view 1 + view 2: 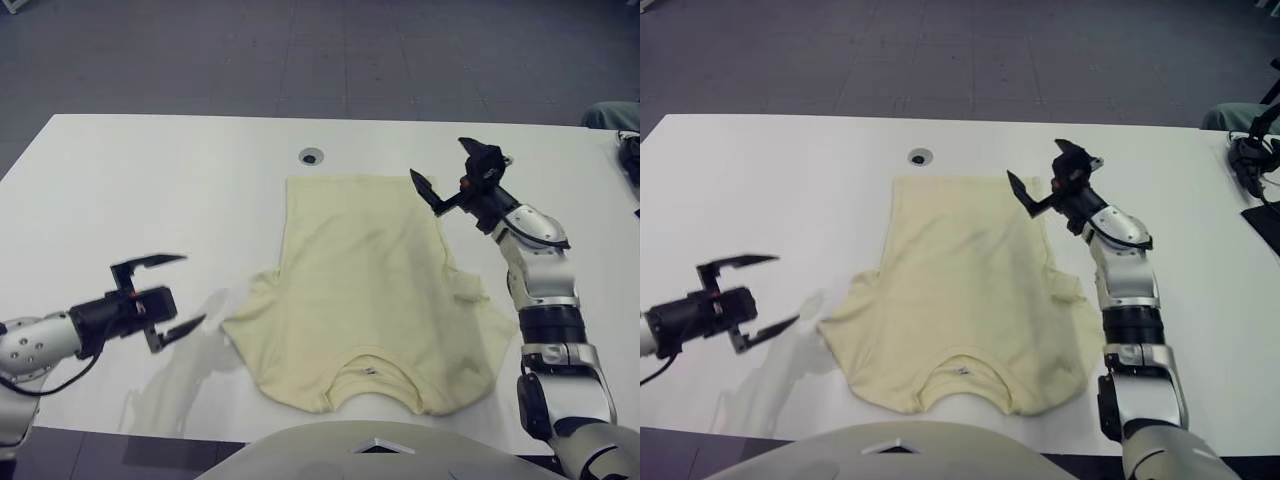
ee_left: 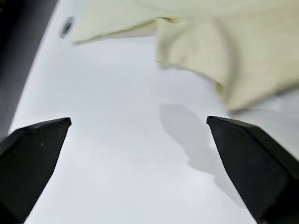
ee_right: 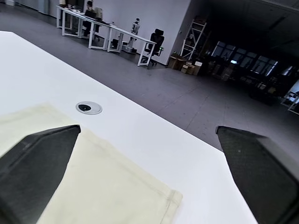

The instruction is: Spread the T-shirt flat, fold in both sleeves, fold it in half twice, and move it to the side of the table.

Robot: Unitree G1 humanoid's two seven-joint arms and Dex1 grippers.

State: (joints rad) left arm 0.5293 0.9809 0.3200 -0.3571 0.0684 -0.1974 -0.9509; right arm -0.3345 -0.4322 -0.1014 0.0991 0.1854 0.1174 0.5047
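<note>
I am seeing the pale yellow T-shirt (image 1: 370, 290) lying spread on the white table (image 1: 150, 180), collar toward me and sleeves out. My left gripper (image 1: 195, 288) is hovering open and empty beside the left sleeve. My right gripper (image 1: 442, 163) is hanging open and empty over the hem's far right corner.

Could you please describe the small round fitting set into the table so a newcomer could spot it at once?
On the white table lies a pale yellow T-shirt, hem away from the robot. Just beyond the hem's left corner, not touching the cloth, sits the cable grommet: a small grey ring with a dark centre, set flush into the tabletop.
</note>
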